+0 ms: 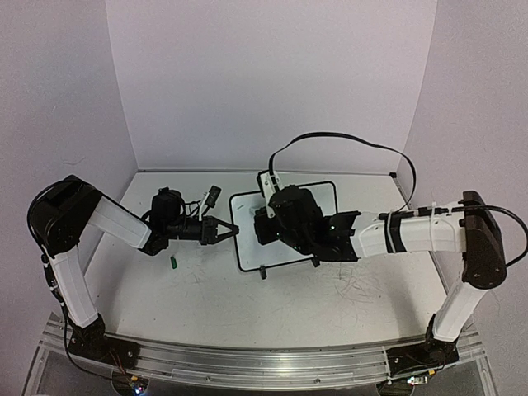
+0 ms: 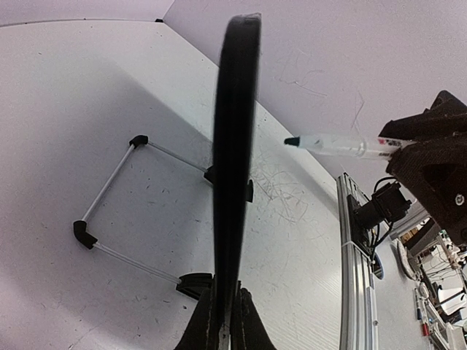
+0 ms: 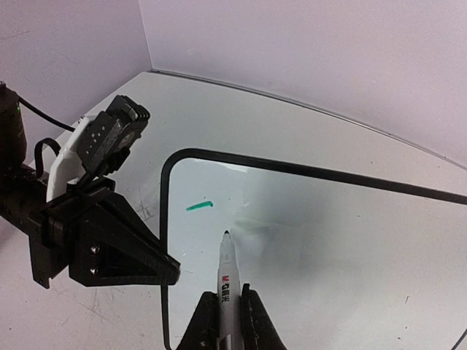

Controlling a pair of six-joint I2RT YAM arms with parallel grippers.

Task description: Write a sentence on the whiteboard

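Walls: pale lilac, closing the table in on three sides, seen from above.
Table (image 1: 165, 305): white, with grey scuffs toward the near right.
Board (image 1: 247, 243): mid-table, standing on its feet, face toward the arms.
Left gripper (image 1: 233, 231): clamped on the board's left edge, likely to steady it against the push of writing.
Right arm (image 1: 412, 233): stretched in from the right, wrist covering much of the face.
Green bit (image 1: 175, 262): small, on the table well left of the board; perhaps a cap, too small to tell.
Edge (image 2: 235, 131): from the left wrist, seen edge-on and near upright, rising from between the closed fingers (image 2: 203, 332).
Prop (image 2: 109, 197): wire frame on the table behind the board, apparently bracing it.
Marker (image 2: 339, 144): green tip toward the face, seemingly just short of touching.
Right gripper (image 2: 400, 146): closed on the marker's rear half, leaving the front free and in sight.
Sentence: from the right wrist, only one short green stroke (image 3: 198, 206) near the upper left corner; nearly all not yet written.
Tip (image 3: 226, 233): just below and right of the stroke, near the left border (image 3: 163, 240).
Room: wide bare face rightward and down; leftward tight, with the left gripper hard against the border.
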